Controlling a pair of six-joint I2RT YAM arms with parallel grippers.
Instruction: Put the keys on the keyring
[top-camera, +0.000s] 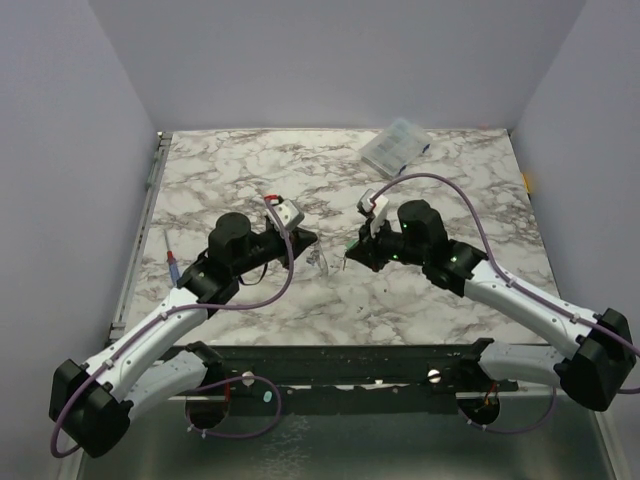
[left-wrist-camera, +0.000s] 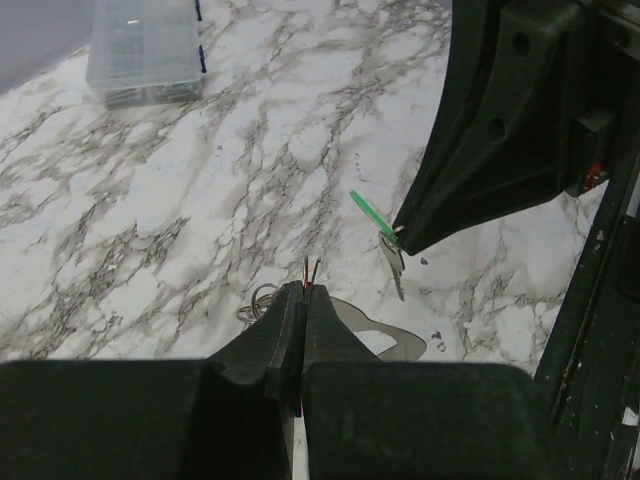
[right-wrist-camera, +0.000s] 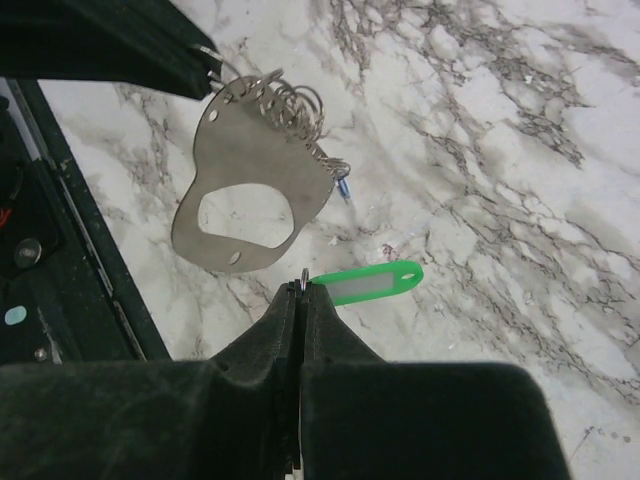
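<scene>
Closest in the right wrist view, the right tool (right-wrist-camera: 303, 287) has its black fingers pressed together, clamped on the small wire loop of the green key (right-wrist-camera: 372, 283), a tiny silvery key with a bright green plastic tag. The tag juts flat to that tool's right, above the table. Just ahead and to its left hangs the keyring (right-wrist-camera: 250, 195), a flat pale-grey metal plate with a large cut-out and a bunch of thin wire rings on its upper edge. The plate's lower edge is near the right tool's tip but apart from it. The left tool (right-wrist-camera: 205, 65), fingers together, grips the keyring at its top. A blue-tipped piece (right-wrist-camera: 343, 190) dangles from the rings, too small to tell more.

The white, grey-veined marble table (top-camera: 250, 170) lies open beyond both tools and to either side, with plain pale walls on three sides. A black rail (top-camera: 350, 355) runs along the table's near edge. A clear plastic compartment box (top-camera: 395, 147) sits well beyond the right tool, near the far edge.

The left wrist view shows the key's silvery blade hanging below the right tool's tip.
</scene>
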